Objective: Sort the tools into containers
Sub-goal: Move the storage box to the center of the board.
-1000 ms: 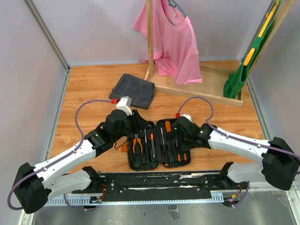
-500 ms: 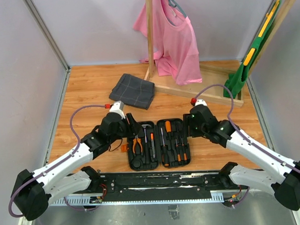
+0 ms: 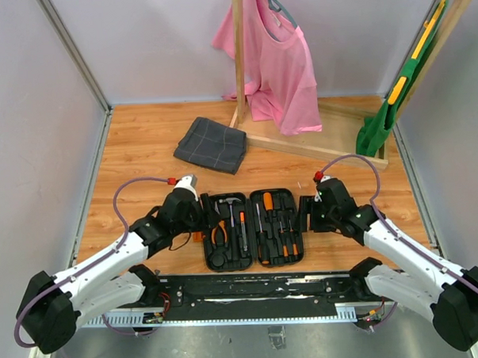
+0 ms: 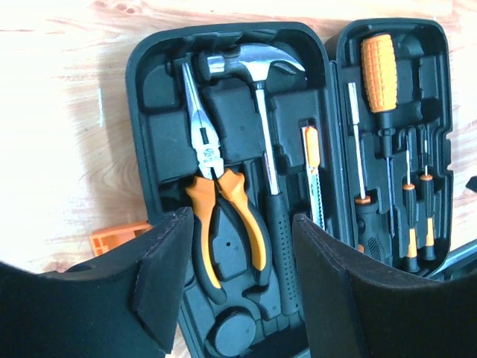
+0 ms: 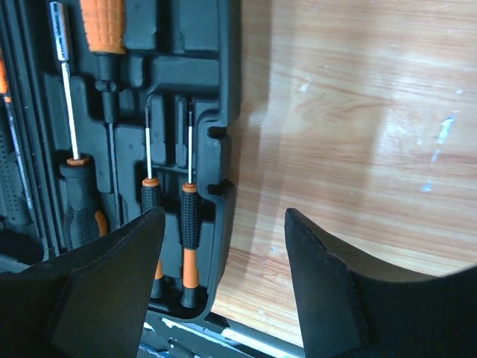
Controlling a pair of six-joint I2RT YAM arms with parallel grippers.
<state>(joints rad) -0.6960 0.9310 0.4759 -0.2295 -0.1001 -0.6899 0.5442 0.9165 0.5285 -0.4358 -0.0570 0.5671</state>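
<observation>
Backed off over the table point(image 3: 142, 151) from the near-middle tool case point(image 4: 160, 142), my left tool point(image 4: 242, 224) and right tool point(image 5: 223, 216) hang spread, pinching nothing, giving me a clear look. Hammer point(image 4: 257, 63) and pliers point(image 4: 205, 149) nest in its left half, screwdrivers point(image 5: 188, 216) in its right; sorting looks done.

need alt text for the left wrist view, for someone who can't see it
An open black tool case lies on a wooden table, holding orange-handled pliers, a hammer and slim screwdrivers. The left gripper, open and empty, frames the bottom edge.
</observation>
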